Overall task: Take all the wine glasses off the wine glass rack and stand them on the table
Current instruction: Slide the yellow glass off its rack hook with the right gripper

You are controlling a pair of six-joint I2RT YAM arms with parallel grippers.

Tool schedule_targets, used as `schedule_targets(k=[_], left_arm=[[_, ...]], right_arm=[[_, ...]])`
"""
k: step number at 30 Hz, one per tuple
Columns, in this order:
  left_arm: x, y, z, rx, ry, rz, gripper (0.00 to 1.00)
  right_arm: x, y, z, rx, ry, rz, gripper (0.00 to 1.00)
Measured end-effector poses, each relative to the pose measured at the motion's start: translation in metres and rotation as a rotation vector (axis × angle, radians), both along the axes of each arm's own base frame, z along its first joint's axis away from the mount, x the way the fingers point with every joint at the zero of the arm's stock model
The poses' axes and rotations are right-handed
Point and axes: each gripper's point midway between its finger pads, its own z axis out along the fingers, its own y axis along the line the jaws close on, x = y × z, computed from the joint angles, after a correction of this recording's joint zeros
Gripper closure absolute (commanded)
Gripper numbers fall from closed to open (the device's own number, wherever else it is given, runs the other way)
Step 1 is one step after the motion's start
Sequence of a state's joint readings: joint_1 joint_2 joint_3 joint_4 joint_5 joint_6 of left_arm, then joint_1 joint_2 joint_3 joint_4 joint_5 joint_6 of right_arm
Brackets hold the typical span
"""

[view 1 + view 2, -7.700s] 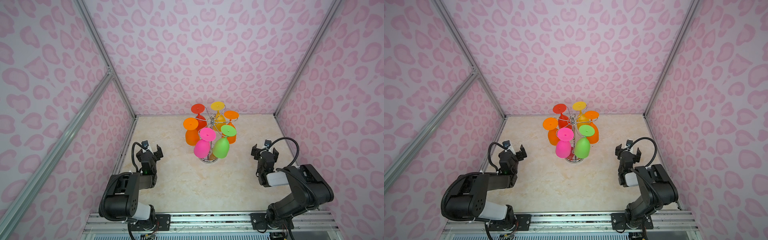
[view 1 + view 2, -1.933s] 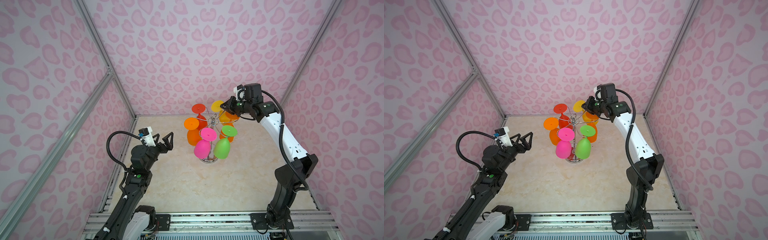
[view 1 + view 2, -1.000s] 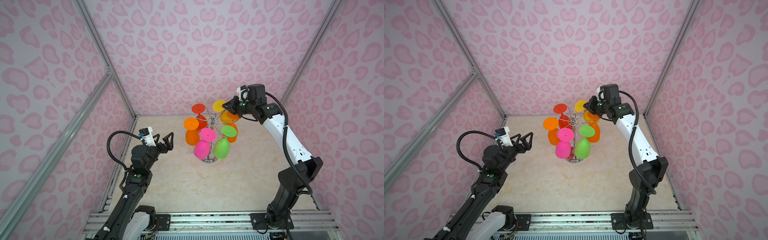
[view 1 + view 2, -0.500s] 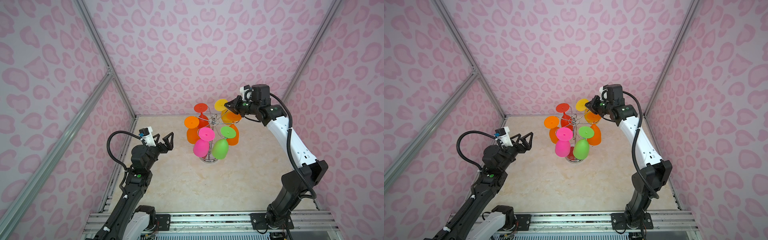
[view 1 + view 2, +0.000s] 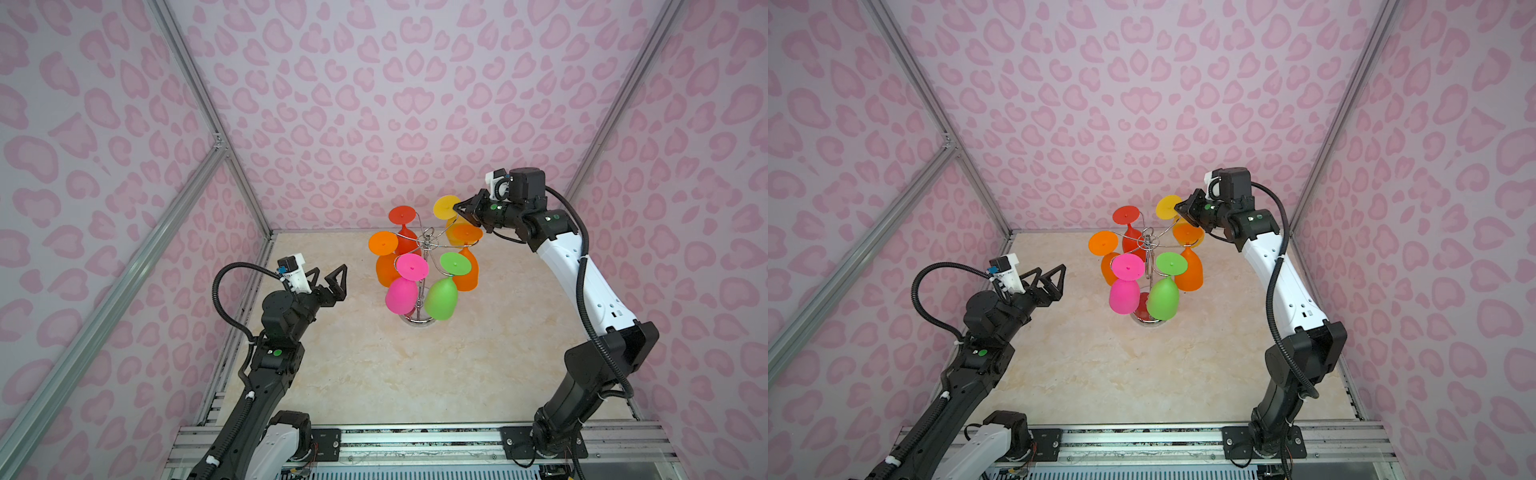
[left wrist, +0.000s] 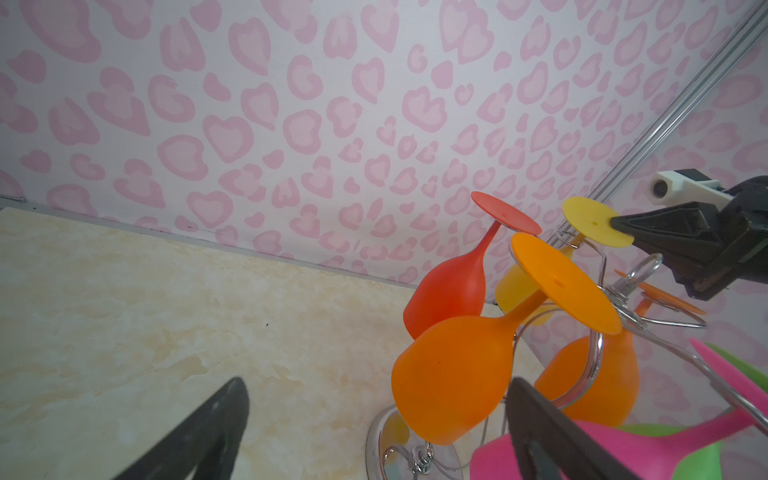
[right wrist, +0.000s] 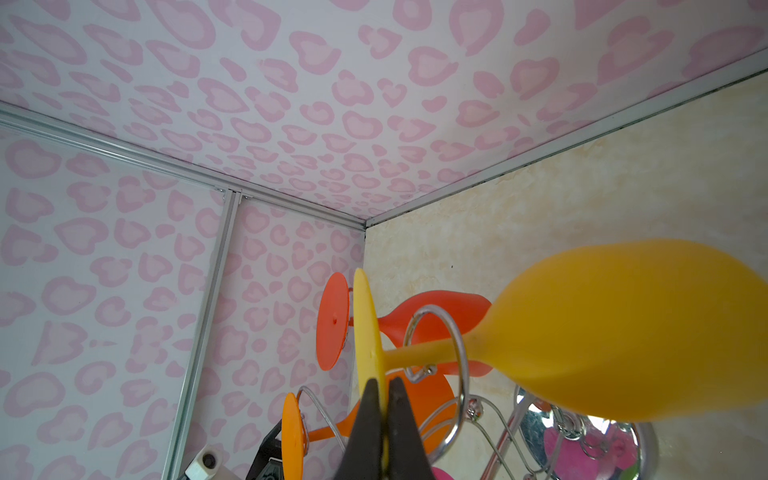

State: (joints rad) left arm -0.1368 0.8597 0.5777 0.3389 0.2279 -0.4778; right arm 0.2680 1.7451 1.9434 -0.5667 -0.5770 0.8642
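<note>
Nearest the front edge of the counter (image 5: 374, 374), on its left side, the left gripper (image 5: 330, 276) hangs above the surface with its jaws spread wide and nothing between them, well apart from the wine glass rack (image 5: 428, 240) it points toward. The rack stands toward the far edge, about midway between the left and right edges. It is a shiny chrome wire stand with a round mirror base, a thin upright pole and curled hook arms. Six bright glasses hang from it, bowls down and feet up. A pink glass (image 5: 401, 295) and a green glass (image 5: 441, 299) hang on the near side, two orange ones at the sides and a red glass (image 5: 402, 216) behind. At the far right of the rack, the right gripper (image 5: 459, 206) reaches in from the right at hook height, jaws pinched shut on the rim of the yellow wine glass's (image 5: 445, 206) flat foot. The right wrist view shows the two black fingertips (image 7: 365, 415) clamping that thin disc edge. The yellow stem runs through a chrome hook ring to the rounded opaque bowl.
</note>
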Motion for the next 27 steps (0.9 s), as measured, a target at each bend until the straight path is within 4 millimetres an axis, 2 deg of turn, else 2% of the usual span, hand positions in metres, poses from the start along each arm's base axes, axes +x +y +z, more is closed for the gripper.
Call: schedule_targets(k=[5,11,19,27], left_arm=[[0.000,0.000,-0.001,0.000,0.003,0.000,0.02],[0.001,0.000,-0.003,0.001,0.009,0.000,0.02],[0.002,-0.001,-0.004,0.002,0.013,-0.001,0.02],[0.002,-0.001,-0.005,0.002,0.016,-0.001,0.02]], right_arm=[[0.003,0.002,0.003,0.013,-0.011,0.002,1.00],[0.002,0.002,-0.006,0.013,0.012,0.010,1.00],[-0.005,0.000,0.000,0.020,-0.012,0.009,1.00],[-0.013,-0.002,-0.003,0.025,-0.009,0.010,1.00]])
